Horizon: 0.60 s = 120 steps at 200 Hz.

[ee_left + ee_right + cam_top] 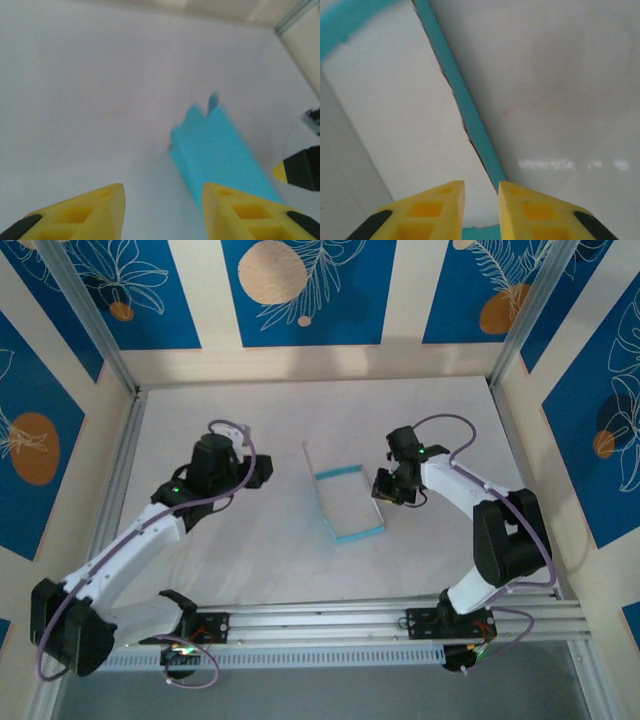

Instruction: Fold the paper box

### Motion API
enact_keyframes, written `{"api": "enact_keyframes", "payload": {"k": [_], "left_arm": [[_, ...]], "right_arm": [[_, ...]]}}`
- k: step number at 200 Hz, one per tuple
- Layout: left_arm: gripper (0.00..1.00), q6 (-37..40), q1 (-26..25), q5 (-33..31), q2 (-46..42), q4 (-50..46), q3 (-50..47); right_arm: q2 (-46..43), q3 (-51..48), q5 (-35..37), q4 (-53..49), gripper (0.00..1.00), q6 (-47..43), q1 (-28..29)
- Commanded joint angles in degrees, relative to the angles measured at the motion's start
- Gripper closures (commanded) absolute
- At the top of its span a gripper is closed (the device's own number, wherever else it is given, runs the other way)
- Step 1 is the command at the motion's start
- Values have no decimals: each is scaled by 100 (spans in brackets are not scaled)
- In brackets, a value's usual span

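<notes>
Right pincer [481,187] (tips nearly together) straddles a blue wall of the paper box [395,125]; whether it pinches, cannot tell.

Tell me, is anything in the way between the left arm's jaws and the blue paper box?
Nothing visible is. The left arm's jaws stand open and empty, and just bare white table lies between them and the paper box. The right arm is at the box's other side, not in between.

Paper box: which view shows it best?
Top external: the whole box, white inside with blue edges, lies in frame. Left wrist gives a blurred blue outer side; right wrist a close-up of one white panel and blue edge.
</notes>
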Motion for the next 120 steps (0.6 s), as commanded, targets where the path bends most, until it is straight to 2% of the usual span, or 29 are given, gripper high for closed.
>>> {"api": "enact_keyframes", "payload": {"k": [1, 41, 57, 85, 109, 120], "left_arm": [[57, -888, -83, 825, 389, -133, -324], [59, -1247, -848, 558, 1469, 464, -210], [59, -1282, -833, 634, 1967, 646, 48], [59, -848, -754, 711, 2839, 442, 1111], [58, -683, -493, 875, 3522, 318, 1994], [57, -741, -312, 1180, 3834, 452, 2308]], "right_arm": [[175, -117, 387, -274, 77, 590, 341], [-38, -650, -177, 170, 79, 1100, 678], [-198, -762, -437, 312, 77, 1372, 829], [-438, -952, -798, 771, 74, 2086, 1338], [-500, -1082, -1095, 1609, 69, 2767, 1878], [-359, -998, -1126, 1932, 68, 3025, 2083]]}}
